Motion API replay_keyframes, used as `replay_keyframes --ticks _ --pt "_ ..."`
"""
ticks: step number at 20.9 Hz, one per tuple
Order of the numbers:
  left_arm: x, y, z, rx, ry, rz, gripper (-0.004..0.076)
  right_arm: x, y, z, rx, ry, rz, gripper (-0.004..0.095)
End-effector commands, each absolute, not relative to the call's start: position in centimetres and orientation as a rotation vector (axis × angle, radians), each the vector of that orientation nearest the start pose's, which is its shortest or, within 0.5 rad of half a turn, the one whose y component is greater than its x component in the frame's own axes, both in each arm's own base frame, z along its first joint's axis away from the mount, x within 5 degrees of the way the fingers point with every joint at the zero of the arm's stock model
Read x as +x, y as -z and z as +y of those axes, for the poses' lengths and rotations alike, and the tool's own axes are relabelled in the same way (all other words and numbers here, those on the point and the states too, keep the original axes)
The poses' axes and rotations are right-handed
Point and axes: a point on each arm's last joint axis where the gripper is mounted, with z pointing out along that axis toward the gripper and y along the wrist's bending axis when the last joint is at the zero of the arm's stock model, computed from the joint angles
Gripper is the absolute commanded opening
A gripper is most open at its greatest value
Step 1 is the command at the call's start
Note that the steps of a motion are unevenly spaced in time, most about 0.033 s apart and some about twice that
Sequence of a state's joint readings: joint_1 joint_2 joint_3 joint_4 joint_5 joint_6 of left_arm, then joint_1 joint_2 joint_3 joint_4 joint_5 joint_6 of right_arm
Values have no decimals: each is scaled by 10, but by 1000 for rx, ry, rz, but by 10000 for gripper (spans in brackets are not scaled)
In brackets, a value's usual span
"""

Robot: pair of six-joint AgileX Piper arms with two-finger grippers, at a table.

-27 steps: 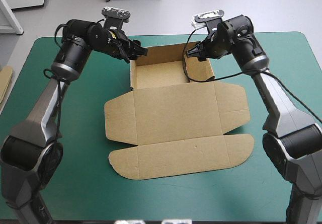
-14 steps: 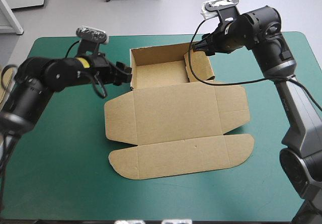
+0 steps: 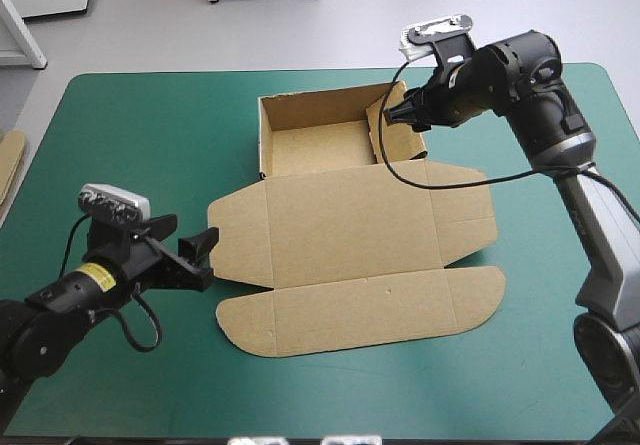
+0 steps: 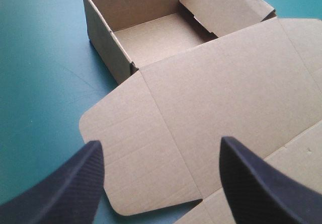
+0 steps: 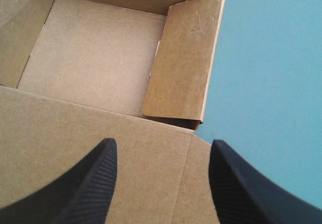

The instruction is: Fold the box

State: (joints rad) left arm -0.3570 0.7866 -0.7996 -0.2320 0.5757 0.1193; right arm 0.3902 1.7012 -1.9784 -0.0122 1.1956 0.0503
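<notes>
The largest change is on the left. Earlier the left gripper (image 3: 198, 257) was up at the far left corner of the box (image 3: 350, 235). It has since swung down to the near left of the counter (image 3: 130, 125), where it hangs well above it, just beside the lid's left side flap (image 3: 235, 240). Its jaws are released and hold nothing.

The right gripper (image 3: 395, 115) has shifted far less. It remains over the tray's right wall (image 3: 398, 135) at the far right of the box, jaws likewise released, with no contact visible.

The box itself has not moved. It lies in the middle of the counter, with the raised tray toward the far edge and the lid flat toward the near edge, its front flap (image 3: 360, 310) nearest.

Judging from this, work on the tray's left wall seems to be finished, since that wall stands upright. The left arm is probably lining up on the lid's flap. The right wall leans inward and looks not yet seated, so the tray is probably unfinished on that side.

The teal-green cover lies smooth and bare all around the box, leaving free space on the left and near sides for both arms. A strip of spare board (image 3: 8, 165) shows at the counter's left edge, well apart from the box.
</notes>
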Motion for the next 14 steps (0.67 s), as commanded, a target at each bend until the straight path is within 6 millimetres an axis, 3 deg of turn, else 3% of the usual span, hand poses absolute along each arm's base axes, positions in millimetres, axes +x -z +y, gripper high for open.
replay_keyframes --ticks 1,7,11,14 --pt "132 -362 -61 322 425 1905 473 316 -461 129 -389 -239 2232 507" --pt "130 -354 -58 301 412 1858 473 307 -453 124 -354 -259 2150 507" --pt "131 -354 -58 297 408 1845 473 322 -455 122 -356 -149 2039 507" --pt "131 -354 -58 298 408 1846 473 350 -439 121 -269 -124 2116 549"
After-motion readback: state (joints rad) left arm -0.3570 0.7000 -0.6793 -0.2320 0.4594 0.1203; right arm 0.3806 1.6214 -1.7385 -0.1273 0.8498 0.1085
